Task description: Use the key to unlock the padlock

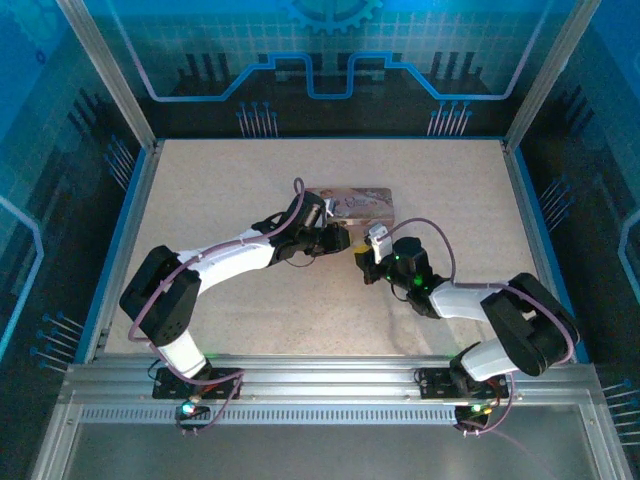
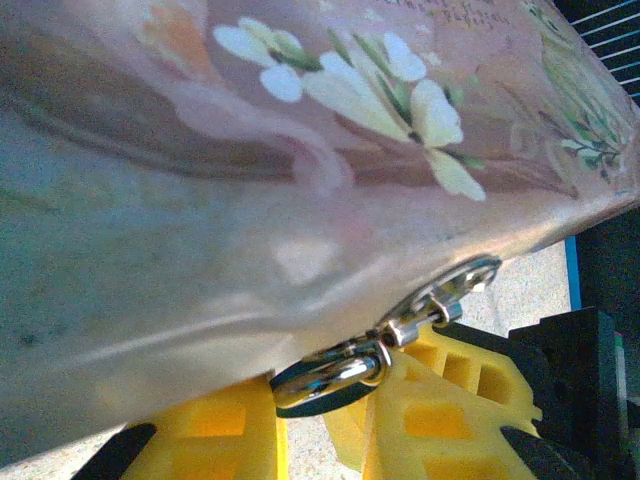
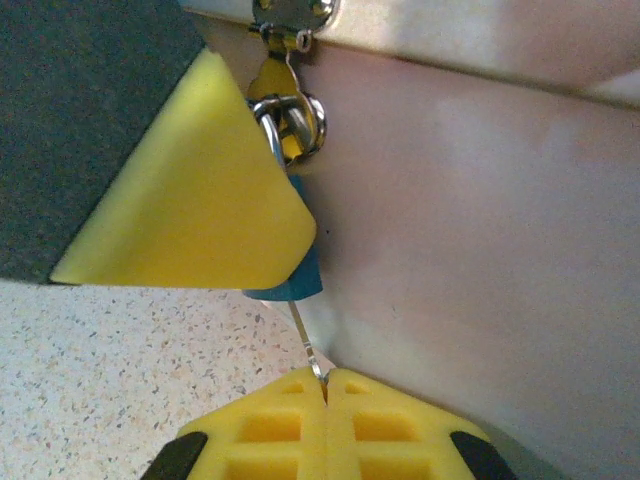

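Right gripper (image 3: 325,415), at 6 o'clock in the right wrist view: its 2 yellow fingers are pressed together with no gap, pinching the lower end of the key (image 3: 304,335).

Key: a thin dark sliver rising toward 12 o'clock. Its upper end meets the underside of the padlock (image 3: 298,282); how far it enters the body is hidden.

Padlock: small blue body, hanging against the wall of the tin (image 3: 480,200), which lies at its 3 o'clock. A yellow finger (image 3: 190,200) of the left gripper covers most of the body from 9 o'clock. The silvery shackle (image 3: 300,115), at 12 o'clock of the body, passes through the hasp (image 3: 290,12) on the tin's edge.

Left gripper (image 2: 325,440), at 6 o'clock in the left wrist view: its 2 fingers stand slightly apart, 1 on each side of the shackle, clamped on the padlock, whose body is hidden between them. The tin's pink flowered lid spreads from 9 to 3 o'clock above.

Top view: both grippers meet near the centre of the speckled table (image 1: 200,200), the right arm reaching in from 4 o'clock and the left from 8 o'clock. The tin lies flat just beyond them, toward 12 o'clock.
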Motion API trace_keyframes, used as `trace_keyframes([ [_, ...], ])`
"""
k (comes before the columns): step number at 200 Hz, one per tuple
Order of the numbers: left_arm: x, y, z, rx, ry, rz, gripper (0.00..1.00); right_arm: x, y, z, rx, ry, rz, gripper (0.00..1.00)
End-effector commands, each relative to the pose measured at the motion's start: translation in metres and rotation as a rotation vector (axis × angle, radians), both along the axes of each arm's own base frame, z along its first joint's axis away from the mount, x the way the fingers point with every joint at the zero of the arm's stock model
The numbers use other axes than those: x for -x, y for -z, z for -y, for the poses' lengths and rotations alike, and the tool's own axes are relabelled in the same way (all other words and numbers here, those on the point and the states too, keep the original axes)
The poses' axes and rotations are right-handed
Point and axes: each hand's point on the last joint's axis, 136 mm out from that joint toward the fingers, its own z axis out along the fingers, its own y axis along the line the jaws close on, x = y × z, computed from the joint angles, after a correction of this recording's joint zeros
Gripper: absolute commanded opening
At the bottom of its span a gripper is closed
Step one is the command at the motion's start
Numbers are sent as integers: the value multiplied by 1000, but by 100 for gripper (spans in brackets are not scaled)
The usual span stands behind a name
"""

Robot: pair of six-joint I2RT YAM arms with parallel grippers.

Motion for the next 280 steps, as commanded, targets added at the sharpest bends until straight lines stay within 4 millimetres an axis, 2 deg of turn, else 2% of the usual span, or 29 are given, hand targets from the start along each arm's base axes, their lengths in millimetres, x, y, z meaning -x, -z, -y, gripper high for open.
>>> trace_keyframes([
  [1,9,-13,14,33,92,34,20,-19,-49,0,-51,46,151,0],
  [44,8,-12,14,36,91,30,20,-16,-47,1,-48,39,139,0],
  [112,9,-12,15,43,90,27,20,-20,-48,-11,-28,9,139,0],
  [162,8,-13,15,45,87,33,20,-16,-33,-17,-5,-7,105,0],
  [193,8,-11,15,43,89,29,20,-17,-35,-21,-13,-10,111,0],
  [280,10,-7,13,32,88,22,20,-21,-49,-2,-55,41,136,0],
])
